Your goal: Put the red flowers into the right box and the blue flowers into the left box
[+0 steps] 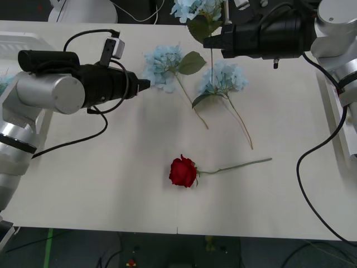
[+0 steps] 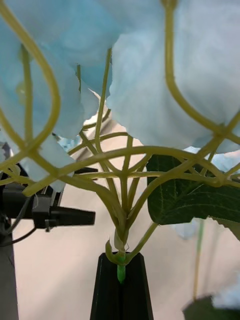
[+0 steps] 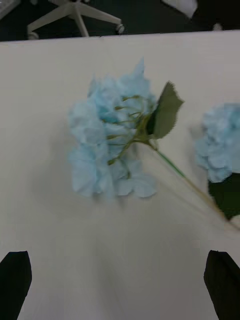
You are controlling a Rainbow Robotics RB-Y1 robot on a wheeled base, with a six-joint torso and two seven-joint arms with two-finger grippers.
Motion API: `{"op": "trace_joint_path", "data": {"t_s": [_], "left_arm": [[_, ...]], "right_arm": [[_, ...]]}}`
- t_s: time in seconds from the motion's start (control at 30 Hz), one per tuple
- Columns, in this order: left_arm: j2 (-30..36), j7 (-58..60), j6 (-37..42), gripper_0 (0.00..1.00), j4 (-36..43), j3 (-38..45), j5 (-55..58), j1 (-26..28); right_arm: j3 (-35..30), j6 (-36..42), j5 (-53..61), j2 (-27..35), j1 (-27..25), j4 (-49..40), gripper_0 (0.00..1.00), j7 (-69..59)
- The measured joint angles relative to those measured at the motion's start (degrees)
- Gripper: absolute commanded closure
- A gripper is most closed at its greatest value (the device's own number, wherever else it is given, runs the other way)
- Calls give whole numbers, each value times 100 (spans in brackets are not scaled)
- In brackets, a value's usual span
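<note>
Both boxes are mostly cut off from me: a white rim of the left box (image 1: 19,38) behind the left arm, a strip of the right box (image 1: 334,111) under the right arm. A fragment of blue at the far-left edge is too small to identify.

Count: three blue flowers (image 1: 163,66), one red flower (image 1: 183,171).

Right gripper (image 2: 121,272) is clenched on one blue flower's stem just below the head, bloom raised above the desk (image 1: 100,178). Its stem hangs down over a second blue flower lying just beneath. Left gripper (image 3: 120,285) is released, black fingers (image 3: 15,277) wide apart, third blue flower lying just ahead of the tips. The red flower lies alone, well apart from both grippers.
</note>
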State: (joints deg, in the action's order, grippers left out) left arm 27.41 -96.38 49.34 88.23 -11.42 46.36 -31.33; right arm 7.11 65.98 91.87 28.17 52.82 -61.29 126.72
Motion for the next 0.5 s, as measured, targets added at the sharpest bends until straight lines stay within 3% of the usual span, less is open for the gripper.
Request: {"op": "trace_joint_path", "data": {"t_s": [0.17, 0.27, 0.5], "left_arm": [[189, 0, 431, 0, 1200, 610, 1206, 550], [273, 0, 441, 0, 1542, 865, 2022, 886], [315, -10, 384, 0, 2342, 1102, 2706, 1767]], "right_arm": [[-2, -2, 185, -326, 19, -12, 100, 282], [-2, -2, 274, -456, 53, -13, 100, 315], [-10, -3, 913, -756, 104, -15, 100, 463]]}}
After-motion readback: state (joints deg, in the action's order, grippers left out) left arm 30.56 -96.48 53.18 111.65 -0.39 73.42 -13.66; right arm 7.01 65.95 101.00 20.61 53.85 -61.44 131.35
